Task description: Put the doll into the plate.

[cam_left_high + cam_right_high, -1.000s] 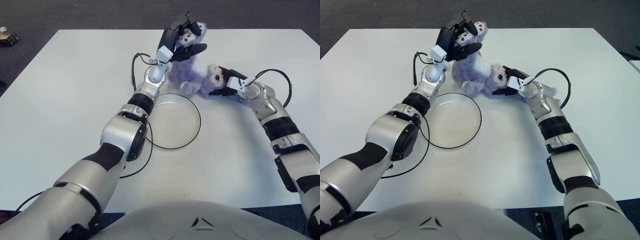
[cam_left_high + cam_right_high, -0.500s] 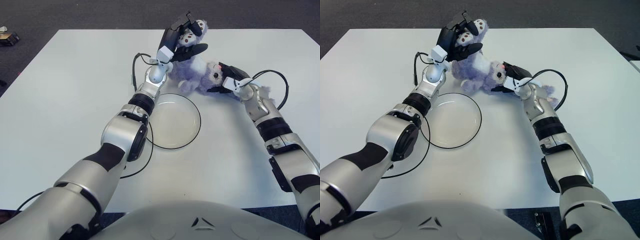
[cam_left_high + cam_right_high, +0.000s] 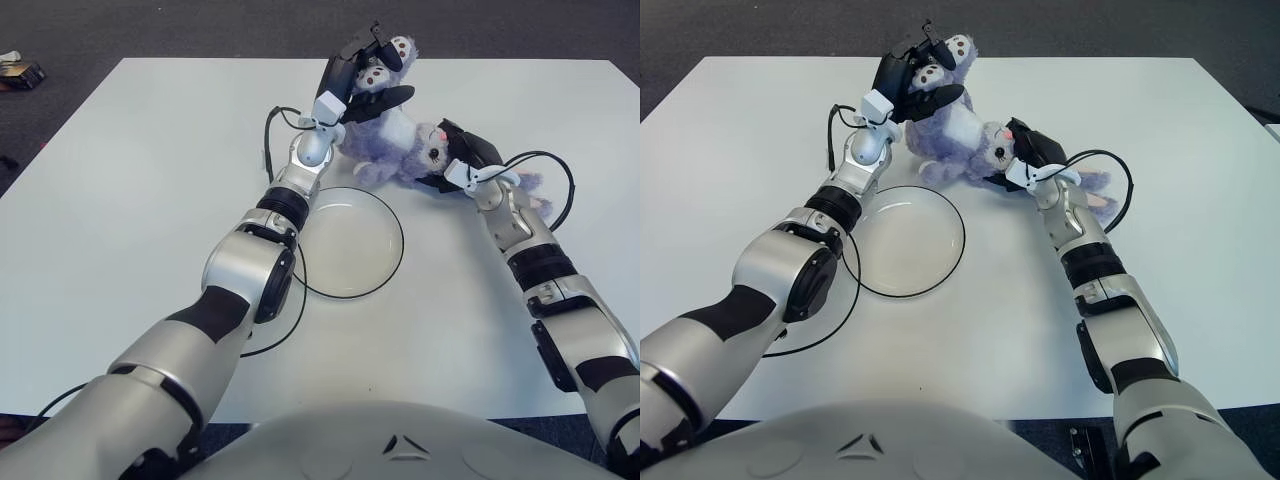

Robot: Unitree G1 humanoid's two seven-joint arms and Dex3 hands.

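So both hands grip the doll [image 3: 385, 140] near top center: left hand [image 3: 362, 72] closed on its foot, right hand [image 3: 455, 160] clamped on its head, just above the plate [image 3: 385, 270].

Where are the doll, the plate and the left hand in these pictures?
doll [image 3: 385, 140], left eye view, on its purple belly.
plate [image 3: 398, 225], left eye view, on its dark right rim.
left hand [image 3: 365, 75], left eye view, on the black fingers gripping the doll's foot.
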